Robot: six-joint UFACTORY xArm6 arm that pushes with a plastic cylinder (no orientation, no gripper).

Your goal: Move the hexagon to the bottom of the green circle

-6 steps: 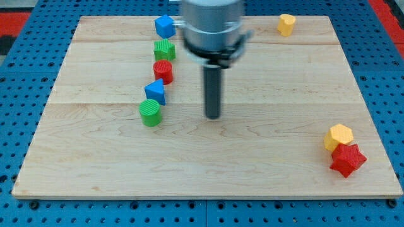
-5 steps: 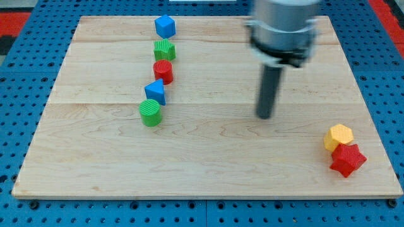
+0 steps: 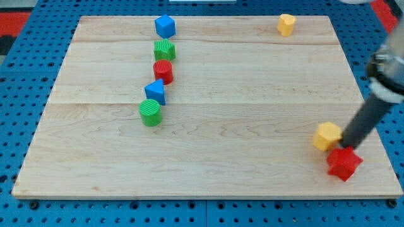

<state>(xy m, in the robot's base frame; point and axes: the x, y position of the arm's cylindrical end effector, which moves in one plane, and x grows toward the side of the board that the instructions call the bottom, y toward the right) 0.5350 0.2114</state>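
The yellow hexagon point(image 3: 327, 136) lies near the board's bottom right. My tip point(image 3: 349, 146) is down right beside it, on its right, just above the red star point(image 3: 344, 163). The green circle point(image 3: 150, 113) stands far off at the view's left of centre, with a blue triangle-like block point(image 3: 155, 91) touching its upper side.
A red cylinder point(image 3: 163, 70), a green block point(image 3: 165, 50) and a blue cube point(image 3: 165, 26) run in a column above the blue triangle. A yellow block point(image 3: 286, 24) sits at the top right. The wooden board point(image 3: 252, 82) ends close to the right of the star.
The rod has swept from the board's middle to the bottom right. The yellow hexagon has slid a little to the left and apart from the red star, which shifted slightly.
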